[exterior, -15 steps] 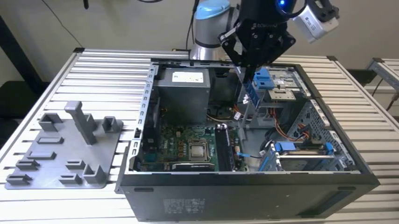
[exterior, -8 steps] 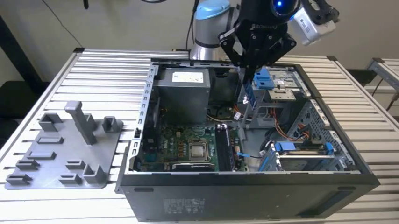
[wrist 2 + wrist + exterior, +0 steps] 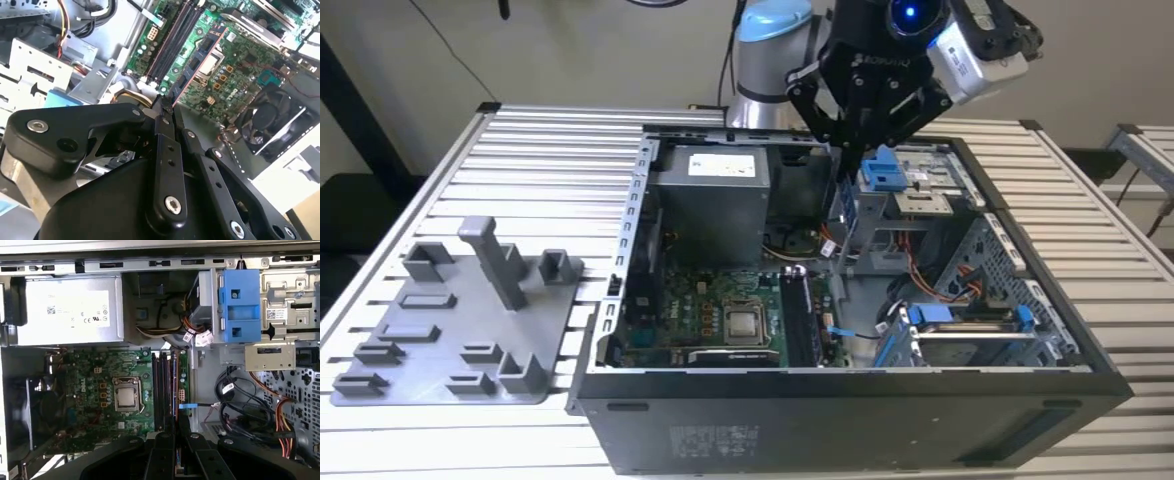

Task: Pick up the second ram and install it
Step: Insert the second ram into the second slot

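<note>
The second ram (image 3: 200, 60) is a slim dark board with a reddish edge, seen edge-on in both wrist views. My gripper (image 3: 165, 106) is shut on its near end. The ram (image 3: 176, 390) lines up alongside the long black sockets (image 3: 161, 390) of the green motherboard (image 3: 90, 385). In the exterior view, my gripper (image 3: 858, 160) hangs over the open computer case (image 3: 1067, 330), with the ram (image 3: 846, 212) held upright well above the sockets (image 3: 798, 315).
A grey fixture plate (image 3: 454, 330) with upright blocks lies on the slatted table at the exterior view's left. Inside the case are a power supply (image 3: 707, 200), a blue drive bracket (image 3: 887, 170), bundled cables (image 3: 240, 400) and the bare processor (image 3: 126, 397).
</note>
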Robot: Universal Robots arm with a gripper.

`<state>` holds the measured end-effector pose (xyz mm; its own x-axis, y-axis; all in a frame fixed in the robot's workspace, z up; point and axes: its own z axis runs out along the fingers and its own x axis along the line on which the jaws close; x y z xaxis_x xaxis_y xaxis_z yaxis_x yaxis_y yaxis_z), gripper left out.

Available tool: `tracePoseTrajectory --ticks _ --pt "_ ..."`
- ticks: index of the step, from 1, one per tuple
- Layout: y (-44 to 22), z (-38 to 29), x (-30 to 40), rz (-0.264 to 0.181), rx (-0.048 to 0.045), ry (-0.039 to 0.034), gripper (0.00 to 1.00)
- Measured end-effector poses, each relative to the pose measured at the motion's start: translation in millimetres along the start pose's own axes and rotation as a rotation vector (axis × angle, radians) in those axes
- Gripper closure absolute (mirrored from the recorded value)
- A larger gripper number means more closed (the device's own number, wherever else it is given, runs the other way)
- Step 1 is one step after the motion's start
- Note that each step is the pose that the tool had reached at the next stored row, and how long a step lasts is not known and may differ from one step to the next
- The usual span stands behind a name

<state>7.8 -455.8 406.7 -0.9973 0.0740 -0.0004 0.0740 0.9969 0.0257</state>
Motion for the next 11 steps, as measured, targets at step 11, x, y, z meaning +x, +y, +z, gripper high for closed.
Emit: tracePoseTrajectory --ticks 11 --pt "-0.1 1.9 0.0 0.0 0.0004 0.0024 0.86"
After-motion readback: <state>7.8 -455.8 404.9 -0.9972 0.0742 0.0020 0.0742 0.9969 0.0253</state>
